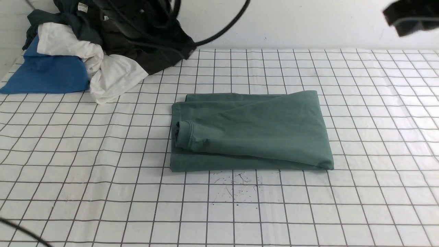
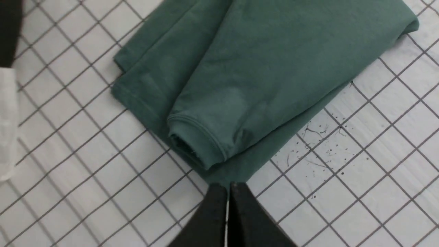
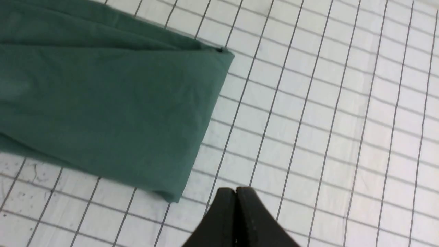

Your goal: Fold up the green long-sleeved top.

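Note:
The green long-sleeved top [image 1: 250,132] lies folded into a flat rectangle in the middle of the gridded table, a ribbed cuff [image 1: 183,135] resting on top at its left end. In the left wrist view the top [image 2: 240,68] fills the upper part, and my left gripper [image 2: 228,187] hangs shut and empty above the table just off the top's edge near the cuff [image 2: 195,144]. My right gripper [image 3: 236,190] is shut too, empty, raised over bare table beside a corner of the top [image 3: 103,103]. A dark part of the right arm [image 1: 410,15] shows at the front view's upper right.
A heap of other clothes, blue [image 1: 44,73], white [image 1: 106,73] and black [image 1: 147,41], sits at the table's back left with black cables over it. Dark specks [image 1: 233,187] mark the white gridded cover [image 1: 377,137] in front of the top.

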Available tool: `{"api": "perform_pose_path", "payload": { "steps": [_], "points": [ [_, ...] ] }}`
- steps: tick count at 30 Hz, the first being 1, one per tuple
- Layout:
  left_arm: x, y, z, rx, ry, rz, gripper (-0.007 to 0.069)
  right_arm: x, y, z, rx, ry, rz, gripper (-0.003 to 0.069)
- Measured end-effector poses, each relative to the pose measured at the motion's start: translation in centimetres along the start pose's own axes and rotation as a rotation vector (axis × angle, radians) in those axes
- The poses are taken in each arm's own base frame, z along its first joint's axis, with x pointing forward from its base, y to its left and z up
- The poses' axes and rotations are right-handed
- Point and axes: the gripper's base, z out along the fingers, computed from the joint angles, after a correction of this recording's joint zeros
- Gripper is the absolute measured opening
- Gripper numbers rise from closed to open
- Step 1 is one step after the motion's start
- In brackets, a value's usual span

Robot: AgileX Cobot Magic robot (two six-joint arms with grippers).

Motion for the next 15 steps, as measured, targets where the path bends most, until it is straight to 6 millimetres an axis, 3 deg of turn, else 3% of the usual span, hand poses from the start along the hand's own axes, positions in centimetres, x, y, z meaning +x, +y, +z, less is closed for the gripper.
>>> {"api": "perform_pose_path", "payload": {
  "steps": [2, 3, 4, 9, 10, 15],
  "points": [
    [0.8, -0.2, -1.3, -0.016, -0.009, -0.009, -0.0008, 1.1, 0.1, -0.9, -0.003, -0.021, 0.014, -0.0011],
    [2.7, -0.7, -2.7, -0.031, 0.002, -0.017, -0.0008, 3.1, 0.5, -2.3, -0.014, -0.077, 0.032, -0.0014],
    [2.8, -0.8, -3.1, -0.034, -0.007, -0.018, -0.0008, 3.3, 0.5, -2.5, -0.016, -0.084, 0.034, -0.0014],
    [10.1, -2.6, -4.0, -0.027, 0.079, -0.064, -0.0008, 8.1, 2.0, -5.4, -0.090, -0.270, 0.102, -0.0014],
    [10.4, -2.7, -4.3, -0.030, 0.066, -0.065, -0.0008, 8.4, 2.0, -5.8, -0.092, -0.284, 0.104, -0.0014],
    [17.9, -4.6, -5.4, -0.071, -0.038, -0.124, -0.0008, 11.5, 3.3, -7.5, -0.167, -0.452, 0.129, -0.0014]
  ]
}}
